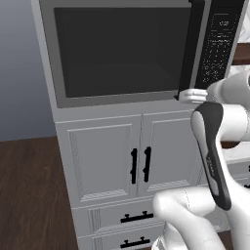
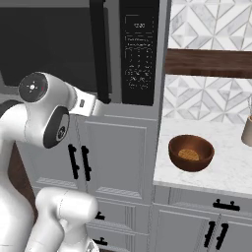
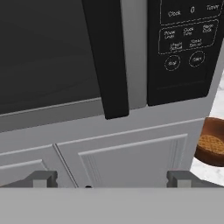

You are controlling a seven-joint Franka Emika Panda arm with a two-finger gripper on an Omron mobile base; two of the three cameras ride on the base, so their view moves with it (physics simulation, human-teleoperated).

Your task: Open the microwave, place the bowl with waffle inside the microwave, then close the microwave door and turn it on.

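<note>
One gripper [image 3: 111, 178], jaws spread wide and holding nothing, is hovering just below the foot of the door handle [image 3: 106, 57], its two finger tips [image 3: 43, 178] rising at the bottom of the hand view. The white arm is reaching up and forward from the base, elbow bent, wrist levelled toward the lower right corner of the microwave door [image 1: 122, 51]; the hand is sitting close beside the handle's lower end in both base views.

Two cabinet doors [image 1: 134, 158] with short black handles are standing directly under the oven, drawers below them.

One microwave [image 2: 133, 49], door shut, dark glass facing out, black keypad panel [image 2: 139, 51] running down its right side.

One bowl with waffle [image 2: 191, 152] is resting on the pale counter [image 2: 221, 172] to the right of the oven, well apart from the gripper; a beige jar [image 2: 247, 130] is standing farther right.

Step in hand, judged: opening the door. Doing it well likely means raising the hand so the bar sits between the jaws, closing squarely, then pulling along the door's arc rather than straight back.
</note>
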